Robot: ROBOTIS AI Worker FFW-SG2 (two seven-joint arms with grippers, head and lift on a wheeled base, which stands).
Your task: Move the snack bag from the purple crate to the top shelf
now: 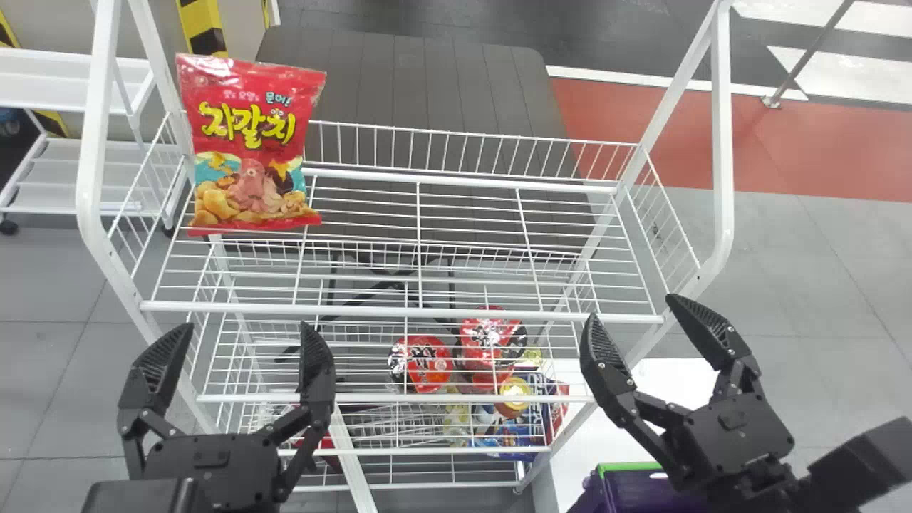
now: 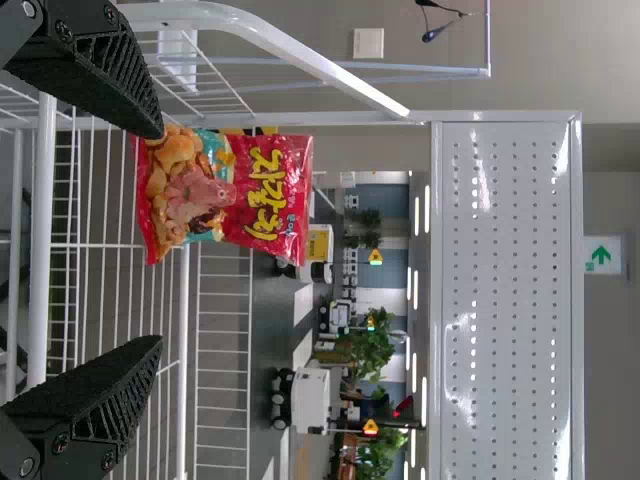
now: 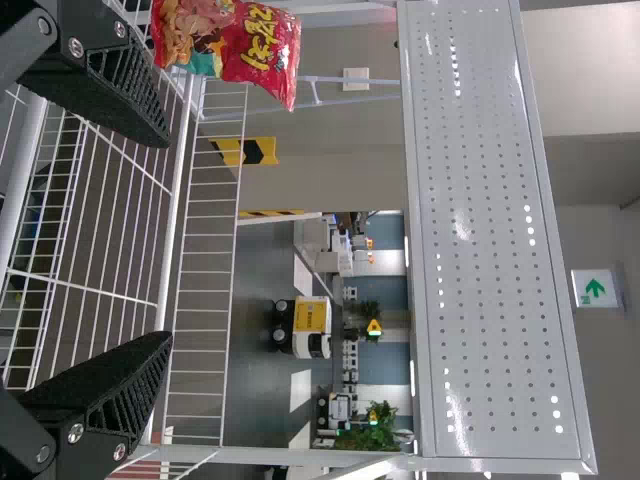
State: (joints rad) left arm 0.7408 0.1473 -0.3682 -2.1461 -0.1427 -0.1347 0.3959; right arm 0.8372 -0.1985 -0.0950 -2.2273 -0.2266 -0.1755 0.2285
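The bag (image 1: pixel 249 146) stood upright at the top shelf's (image 1: pixel 419 242) left end; left gripper (image 1: pixel 247 325) and right gripper (image 1: pixel 630 308) gaped wide, empty. Withdrawal, the likely step, called for slow, straight backing, clear of bag and rail (image 1: pixel 427 313).

Snack bag (image 1: pixel 253 142) on top shelf (image 1: pixel 399 311), left end; crate (image 1: pixel 639 490) right, apparently before rack (image 1: pixel 722 128).

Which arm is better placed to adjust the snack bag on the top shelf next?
Probably the left: the snack bag stands left on the top shelf, and the open left gripper is on that side. The right gripper, also open, is near the right end.
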